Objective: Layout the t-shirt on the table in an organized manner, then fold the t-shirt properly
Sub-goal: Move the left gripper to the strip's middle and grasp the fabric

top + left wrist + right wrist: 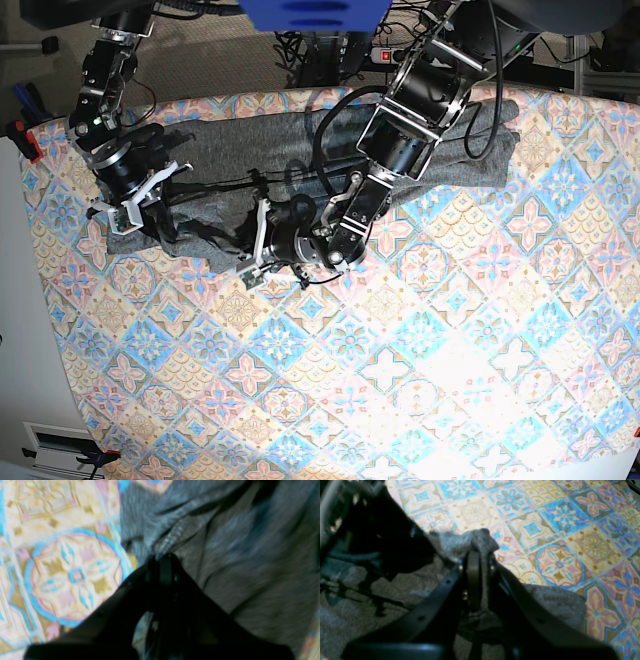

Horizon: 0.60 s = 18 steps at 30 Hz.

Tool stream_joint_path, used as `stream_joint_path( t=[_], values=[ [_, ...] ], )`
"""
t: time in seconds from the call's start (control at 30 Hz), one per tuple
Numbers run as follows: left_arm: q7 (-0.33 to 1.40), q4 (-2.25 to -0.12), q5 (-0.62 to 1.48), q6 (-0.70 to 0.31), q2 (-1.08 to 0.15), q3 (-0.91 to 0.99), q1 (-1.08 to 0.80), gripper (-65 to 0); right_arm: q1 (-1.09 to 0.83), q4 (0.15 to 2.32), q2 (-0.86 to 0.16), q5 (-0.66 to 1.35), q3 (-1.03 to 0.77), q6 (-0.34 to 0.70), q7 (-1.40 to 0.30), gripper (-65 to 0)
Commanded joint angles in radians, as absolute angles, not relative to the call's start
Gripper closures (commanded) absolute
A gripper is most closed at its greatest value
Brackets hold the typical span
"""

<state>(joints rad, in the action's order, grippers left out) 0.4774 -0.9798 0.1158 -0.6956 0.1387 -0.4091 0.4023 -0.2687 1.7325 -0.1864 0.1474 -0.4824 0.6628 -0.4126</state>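
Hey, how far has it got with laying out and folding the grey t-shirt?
Early on. Done: both arms have a grip. The left pincer and the right pincer are each shut on a bunch of the t-shirt. In hand: spreading it out; it lies rumpled in a long band across the far side of the table. Left: flattening it fully and every fold; no neat fold shows.

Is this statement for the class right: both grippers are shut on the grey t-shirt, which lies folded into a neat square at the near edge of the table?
Not quite. Both the left gripper and the right gripper are shut on the t-shirt, but the base view shows it crumpled and stretched along the far edge of the table, not folded square at the near edge.
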Motion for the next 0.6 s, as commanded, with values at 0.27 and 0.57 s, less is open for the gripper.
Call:
stream_joint_path(
  t=[0.27,0.57],
  values=[
    [0.449,-1.136,0.231,-0.698,0.157,-0.407,0.423,0.0,-0.26,1.75,-0.2,0.163,-0.487,0.661,-0.38,0.0],
    [0.447,-1.139,0.231,-0.698,0.111,-0.41,0.383,0.0,-0.277,1.748,-0.2,0.16,-0.486,0.661,-0.378,0.0]
  ],
)
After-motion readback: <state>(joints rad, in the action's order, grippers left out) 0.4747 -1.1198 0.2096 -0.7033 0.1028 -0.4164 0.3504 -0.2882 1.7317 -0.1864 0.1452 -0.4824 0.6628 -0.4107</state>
